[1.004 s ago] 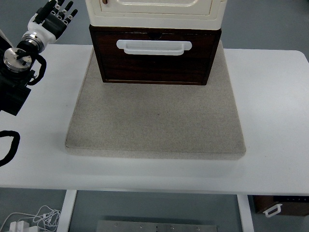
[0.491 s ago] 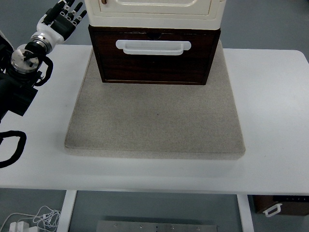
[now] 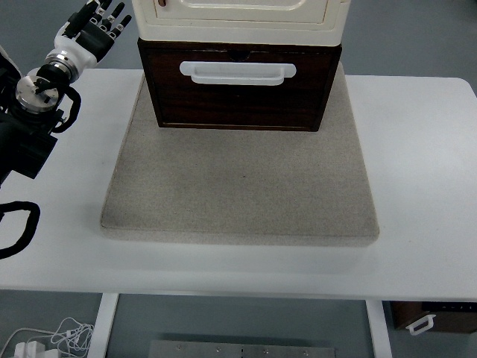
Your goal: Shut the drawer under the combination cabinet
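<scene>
One drawer [image 3: 240,86] right of fingers [image 3: 104,19]

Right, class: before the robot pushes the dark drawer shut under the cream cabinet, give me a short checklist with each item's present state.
1. Drawer front facing the robot, white handle visible: ok.
2. Grey mat in front of the drawer free of obstacles: ok.
3. Left hand empty, fingers spread: ok.
4. Left hand lined up with the drawer front: not ok; it is raised at the far left, beside the cabinet.
5. Right hand available: cannot tell, not in view.
6. How far the drawer stands out: cannot tell from this angle.
</scene>
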### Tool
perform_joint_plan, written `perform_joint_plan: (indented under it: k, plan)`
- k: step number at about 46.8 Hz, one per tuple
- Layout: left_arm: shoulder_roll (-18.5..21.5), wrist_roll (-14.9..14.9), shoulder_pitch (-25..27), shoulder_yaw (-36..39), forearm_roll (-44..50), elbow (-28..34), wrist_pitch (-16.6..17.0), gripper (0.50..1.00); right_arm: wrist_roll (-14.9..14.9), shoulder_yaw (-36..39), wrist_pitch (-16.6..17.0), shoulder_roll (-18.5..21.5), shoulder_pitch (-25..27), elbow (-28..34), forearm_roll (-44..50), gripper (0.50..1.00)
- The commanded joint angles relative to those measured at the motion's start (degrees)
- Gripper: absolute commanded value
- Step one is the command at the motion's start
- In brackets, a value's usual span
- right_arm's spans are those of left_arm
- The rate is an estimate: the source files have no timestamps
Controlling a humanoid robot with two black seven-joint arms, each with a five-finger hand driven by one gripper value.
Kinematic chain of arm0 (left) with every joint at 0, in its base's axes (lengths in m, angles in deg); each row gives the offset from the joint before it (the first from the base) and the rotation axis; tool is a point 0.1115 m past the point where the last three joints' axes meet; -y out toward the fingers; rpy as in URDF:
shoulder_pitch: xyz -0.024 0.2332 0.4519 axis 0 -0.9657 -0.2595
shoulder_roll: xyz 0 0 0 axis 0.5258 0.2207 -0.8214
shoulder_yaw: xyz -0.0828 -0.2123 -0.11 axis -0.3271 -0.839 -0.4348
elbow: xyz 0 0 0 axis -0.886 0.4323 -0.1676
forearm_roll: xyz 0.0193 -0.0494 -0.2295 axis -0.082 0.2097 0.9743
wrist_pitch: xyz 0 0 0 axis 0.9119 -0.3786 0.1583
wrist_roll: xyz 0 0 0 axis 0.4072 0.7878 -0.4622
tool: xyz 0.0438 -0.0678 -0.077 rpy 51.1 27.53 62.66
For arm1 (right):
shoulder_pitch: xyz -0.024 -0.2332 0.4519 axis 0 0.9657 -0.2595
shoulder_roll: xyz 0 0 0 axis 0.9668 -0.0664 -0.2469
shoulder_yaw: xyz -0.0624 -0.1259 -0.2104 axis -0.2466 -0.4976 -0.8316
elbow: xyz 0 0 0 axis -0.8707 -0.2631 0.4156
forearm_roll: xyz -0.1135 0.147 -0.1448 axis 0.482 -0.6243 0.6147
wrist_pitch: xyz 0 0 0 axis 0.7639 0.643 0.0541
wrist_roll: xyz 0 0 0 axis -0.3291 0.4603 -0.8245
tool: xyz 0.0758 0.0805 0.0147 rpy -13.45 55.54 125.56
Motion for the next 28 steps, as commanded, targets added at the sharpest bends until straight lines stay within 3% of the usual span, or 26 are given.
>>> perform_joint_plan:
  k: [1, 28]
  plan:
    - [0.1, 0.0, 0.1, -0.1, 0.0, -0.7, 0.0, 1.000, 0.0, 0.0, 0.0, 0.0, 0.0, 0.0, 0.0, 0.952]
    - [0.5, -0.2, 0.3, 0.0, 0.0, -0.8, 0.1, 1.000, 0.0, 0.4, 0.1, 0.0, 0.1, 0.0, 0.0, 0.952]
